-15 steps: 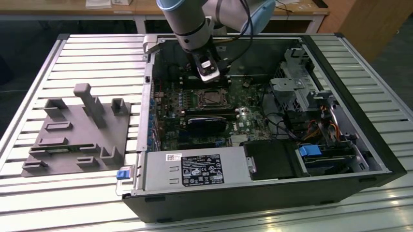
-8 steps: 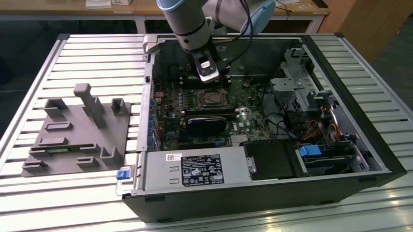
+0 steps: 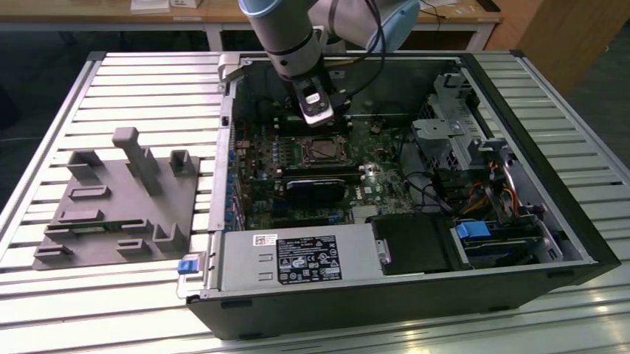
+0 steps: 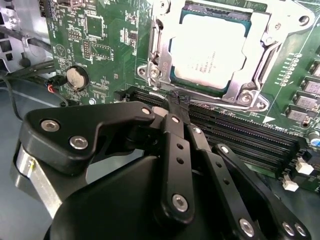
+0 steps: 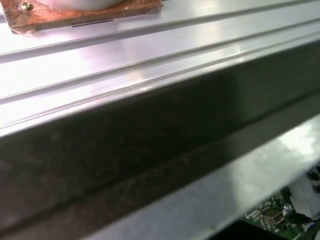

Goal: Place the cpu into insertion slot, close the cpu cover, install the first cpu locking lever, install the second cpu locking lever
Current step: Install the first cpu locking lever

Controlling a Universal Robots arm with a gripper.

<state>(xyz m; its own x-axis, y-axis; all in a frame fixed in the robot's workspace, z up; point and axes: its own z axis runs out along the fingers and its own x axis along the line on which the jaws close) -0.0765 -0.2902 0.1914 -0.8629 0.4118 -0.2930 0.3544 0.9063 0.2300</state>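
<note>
1. One gripper [image 4: 177,104] is in play. Its fingers are drawn together until the tips meet, and nothing shows between them.
2. In the second wrist view the tips sit just beside the slot [image 4: 153,73], over the nearest of the long black memory rails [image 4: 240,131]. I cannot tell whether they touch it.
3. The cpu [image 4: 210,47] lies flat inside the slot, silvery top up.
4. The cover [image 4: 163,42] is down around the cpu. Its frame rests along the chip's edges and the metal top shows through the window.
5. I cannot tell whether either lever is latched.
6. In the exterior view the gripper [image 3: 320,114] hangs inside the open case [image 3: 394,302], just beyond the slot toward the far wall.
7. A grey fixture [image 3: 118,199] sits on the bench [image 3: 147,81], well apart from the slot, outside the case to the exterior view's left.
</note>
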